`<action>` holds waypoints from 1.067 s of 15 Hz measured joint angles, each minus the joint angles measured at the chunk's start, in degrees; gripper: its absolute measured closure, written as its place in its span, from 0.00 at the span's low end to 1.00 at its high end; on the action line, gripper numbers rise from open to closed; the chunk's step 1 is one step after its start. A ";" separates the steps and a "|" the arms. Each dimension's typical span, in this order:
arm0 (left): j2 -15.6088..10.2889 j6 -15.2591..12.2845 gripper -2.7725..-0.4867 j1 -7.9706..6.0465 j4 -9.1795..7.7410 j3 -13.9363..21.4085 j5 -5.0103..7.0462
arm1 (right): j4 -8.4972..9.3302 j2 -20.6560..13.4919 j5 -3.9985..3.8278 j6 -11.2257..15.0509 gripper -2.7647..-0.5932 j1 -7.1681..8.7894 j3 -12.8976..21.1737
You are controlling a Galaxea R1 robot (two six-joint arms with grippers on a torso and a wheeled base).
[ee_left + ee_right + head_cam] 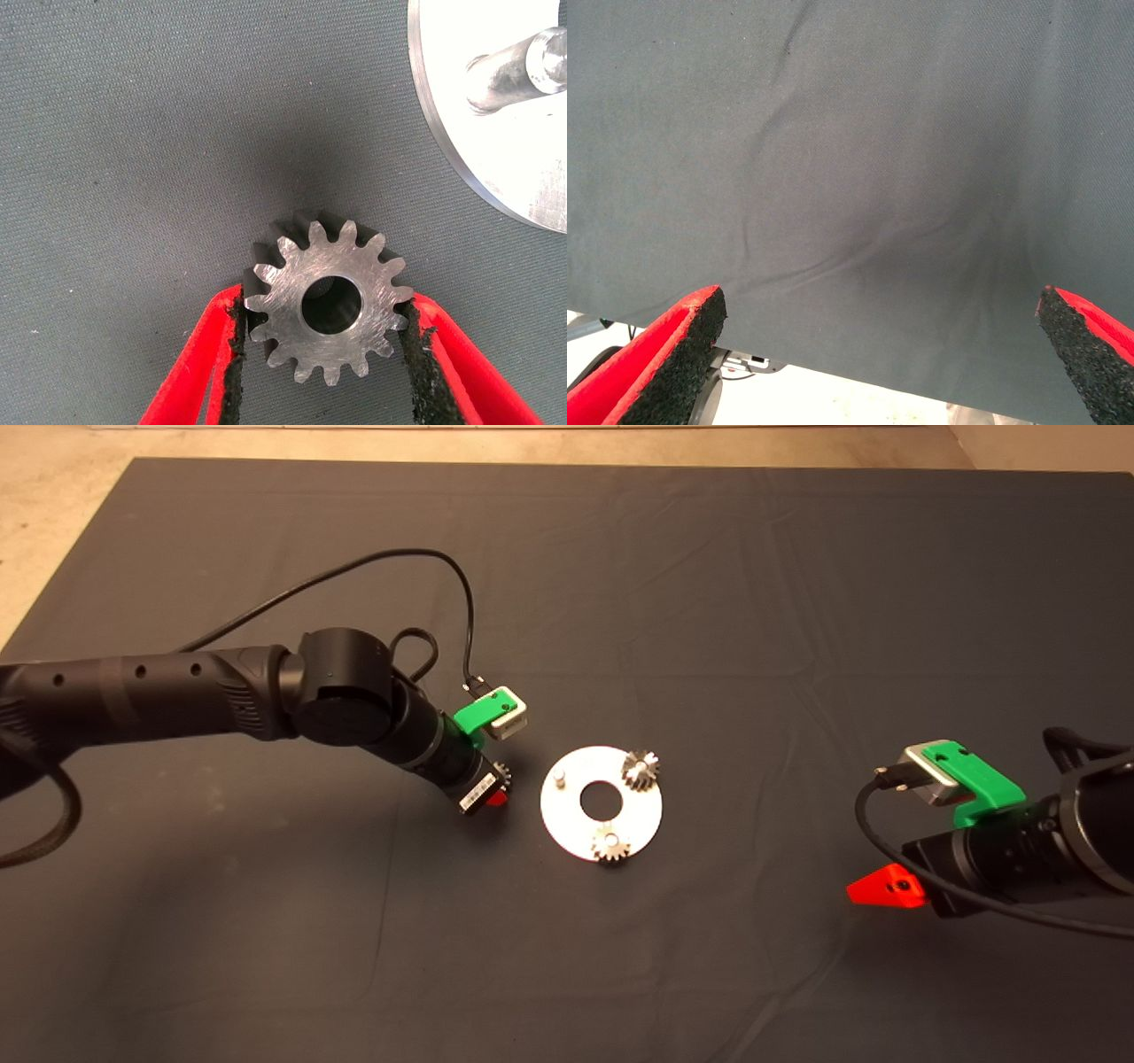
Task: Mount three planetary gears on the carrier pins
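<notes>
Clamped between the left gripper's (325, 354) black pads, a small silvery-grey toothed gear (330, 305) hangs over the dark wrinkled mat (709, 584) beside the flat silver-white disc (567, 824); the right gripper (881, 354) gapes wide, parked at the mat's edge.

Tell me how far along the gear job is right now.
Two gears already sit on pegs on the disc. The third gear is held in the left gripper, its jaws shut on the teeth, just beside the disc. One bare peg is left to fill. The right gripper waits open over the mat at the lower right.
</notes>
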 joint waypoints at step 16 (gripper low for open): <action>-0.52 0.02 0.89 0.00 0.39 0.88 0.04 | 0.51 -0.01 0.00 -0.02 0.07 0.00 0.30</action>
